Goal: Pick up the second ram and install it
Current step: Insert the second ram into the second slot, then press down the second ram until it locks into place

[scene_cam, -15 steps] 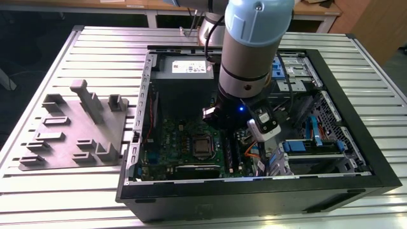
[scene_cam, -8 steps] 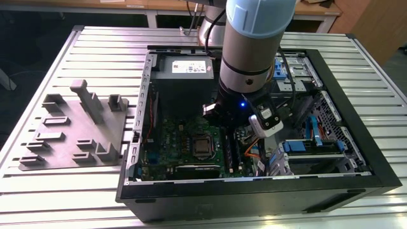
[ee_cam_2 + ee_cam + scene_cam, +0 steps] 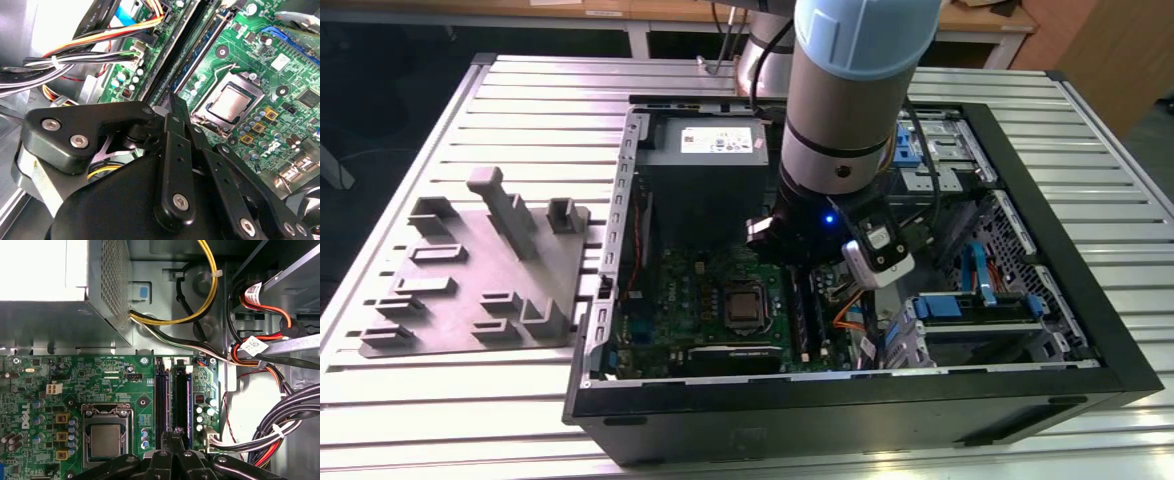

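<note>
Second ram should be light, stiff, fragile; I'd hold its edges. My gripper [image 3: 172, 436], between one and two o'clock of the socket [image 3: 744, 305] in the exterior view, is pinched closed on nothing.

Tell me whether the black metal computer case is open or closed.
Open: the black computer case lacks its side panel, exposing the green motherboard.

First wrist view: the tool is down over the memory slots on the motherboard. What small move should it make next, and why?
Probably a short, slow press straight down. The tool looks closed and lined up lengthwise with the memory slots on the motherboard, right at their near end. It grips nothing, and it should go gently.
</note>
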